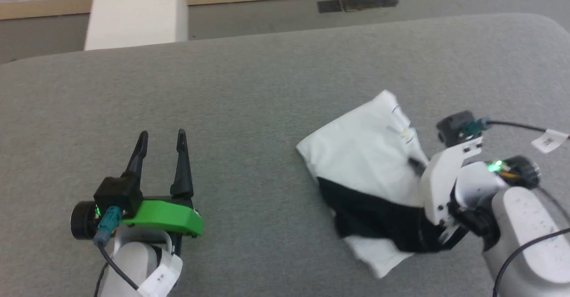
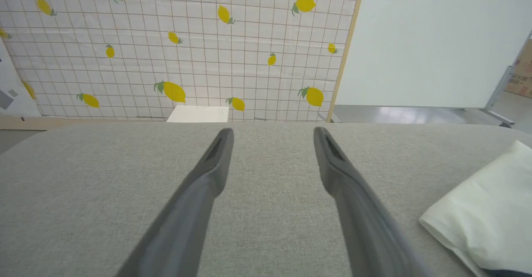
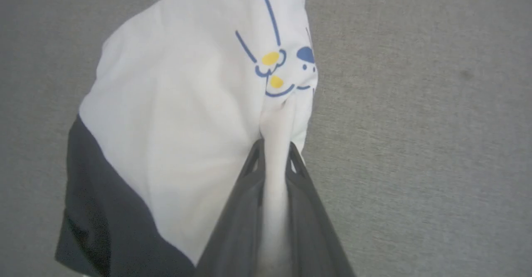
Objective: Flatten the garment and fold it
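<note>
R gripper point(image 3: 274, 150) pinching the shirt point(image 1: 363, 154).
Clamped on a white fold by the printed graphic point(image 3: 276, 67); L gripper point(image 1: 162, 139) fingers apart, well away from shirt, grey table point(image 1: 249, 87) beneath.

Nothing reads clearly. The left cable tag point(image 1: 158, 279) carries dark characters, too blurred to make out. The right cable tag point(image 1: 550, 141) shows small dark print, equally illegible. A cardboard box point(image 2: 523, 71) bears reddish lettering too small to read. The garment point(image 3: 187, 115) carries a blue and yellow line drawing point(image 3: 270, 58), a figure rather than letters.
</note>
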Controlling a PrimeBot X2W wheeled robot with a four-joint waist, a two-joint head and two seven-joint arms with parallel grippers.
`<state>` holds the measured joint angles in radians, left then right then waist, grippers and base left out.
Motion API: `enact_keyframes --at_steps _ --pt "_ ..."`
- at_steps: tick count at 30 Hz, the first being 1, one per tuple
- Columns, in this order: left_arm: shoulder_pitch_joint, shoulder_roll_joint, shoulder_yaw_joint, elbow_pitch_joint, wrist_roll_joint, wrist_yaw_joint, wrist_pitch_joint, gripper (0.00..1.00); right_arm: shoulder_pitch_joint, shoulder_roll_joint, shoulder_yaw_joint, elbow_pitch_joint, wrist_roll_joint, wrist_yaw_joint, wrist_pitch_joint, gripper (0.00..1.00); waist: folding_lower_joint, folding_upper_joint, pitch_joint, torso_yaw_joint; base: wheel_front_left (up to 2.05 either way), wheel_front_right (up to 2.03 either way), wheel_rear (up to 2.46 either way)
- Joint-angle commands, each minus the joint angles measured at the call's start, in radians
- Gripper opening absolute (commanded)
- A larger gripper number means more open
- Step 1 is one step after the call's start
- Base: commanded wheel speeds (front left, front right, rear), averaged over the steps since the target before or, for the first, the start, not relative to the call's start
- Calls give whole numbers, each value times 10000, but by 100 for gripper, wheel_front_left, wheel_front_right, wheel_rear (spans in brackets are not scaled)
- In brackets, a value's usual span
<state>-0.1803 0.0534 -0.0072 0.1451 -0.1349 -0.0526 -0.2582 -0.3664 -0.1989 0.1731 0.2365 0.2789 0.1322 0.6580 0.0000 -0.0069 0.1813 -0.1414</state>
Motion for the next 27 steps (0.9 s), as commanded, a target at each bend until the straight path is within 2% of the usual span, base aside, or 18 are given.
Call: enact_keyframes --at_steps 1,5,6,8,15,20,27 --pt "-237 21 11 -99 210 -23 -36 100 -372 -275 34 -63 -323 -15 -129 0 0 69 539 -869 0 0 0" --pt "-618 99 -88 -264 417 -70 -36 100 -1102 -1023 265 253 -1207 -15 -468 0 0 69 1063 -1648 0 0 0" --pt "-817 151 -154 -331 526 -84 -36 100 -1483 -1250 258 617 -1489 -15 -717 0 0 69 1327 -2020 0 0 0" --pt "-1028 210 -236 -366 627 -106 -36 100 -1856 -1478 213 1062 -1786 -15 -1027 0 0 69 1568 -2321 0 0 0" --pt "-1604 596 -401 -475 961 -133 1 100 -3245 -1774 -105 2950 -2643 -15 -2488 0 0 69 2415 -3170 0 0 0" --pt "-1955 804 -601 -636 1141 -192 283 100 -4115 -1998 -505 4427 -3337 -15 -3686 0 0 69 2886 -3285 0 0 0" --pt "-2186 952 -868 -991 1358 -189 648 100 -5113 -1998 -1905 6212 -4398 -15 -4994 0 0 69 3324 -3054 0 0 0"
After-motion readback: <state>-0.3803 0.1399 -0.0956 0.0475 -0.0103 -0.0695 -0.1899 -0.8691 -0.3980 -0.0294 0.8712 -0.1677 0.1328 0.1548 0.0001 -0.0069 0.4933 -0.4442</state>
